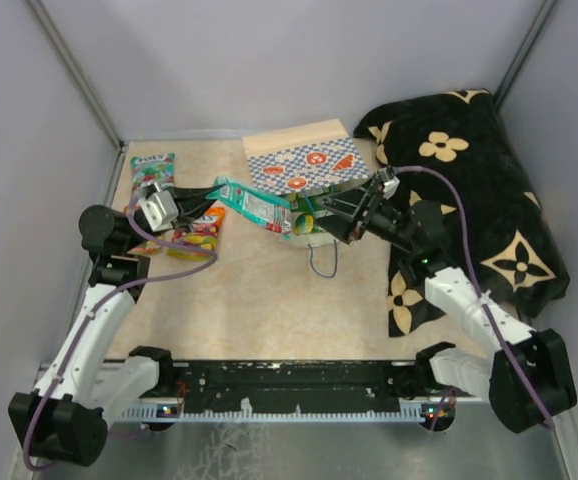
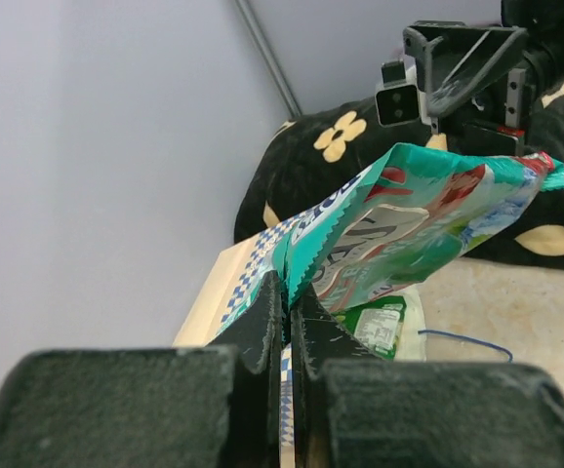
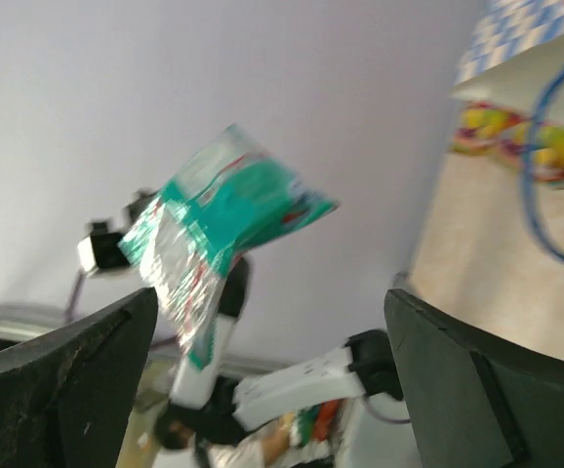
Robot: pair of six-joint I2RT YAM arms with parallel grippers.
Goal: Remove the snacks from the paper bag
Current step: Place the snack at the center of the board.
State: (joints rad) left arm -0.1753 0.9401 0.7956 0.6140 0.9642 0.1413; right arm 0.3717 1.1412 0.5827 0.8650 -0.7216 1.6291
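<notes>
One beige tabletop [image 1: 269,300] under everything, with a black flowered cloth [image 1: 469,200] heaped along its right side. Bag [image 1: 304,160] lying flat at the back centre, just beside the cloth, mouth apparently toward the near edge.

Left jaws clamped flat together on a corner of a teal snack [image 2: 409,224], holding it up clear of the tabletop in front of the bag's mouth. Right jaws gaping wide, gripping nothing, close to that packet's far end but apart from it.

Several more snacks [image 1: 197,228] out already at the left of the tabletop: a green one [image 1: 154,170] at the back left, orange-yellow ones nearer. At least one green packet [image 1: 307,218] at the bag's mouth, below the right jaws; cannot tell whether inside or just outside. Thin blue cord [image 1: 321,262] looping onto the tabletop in front of the bag.

Judged as mid-task, in the carry-away step for the teal snack: out of the bag, not yet set down. Next calls for swinging it left toward the others, lowering it, and opening the left jaws only once over bare tabletop. Then calls for sending the right jaws to the bag's mouth, clear of cord and cloth, to pinch the green packet by an edge. Cannot tell how many remain inside.
</notes>
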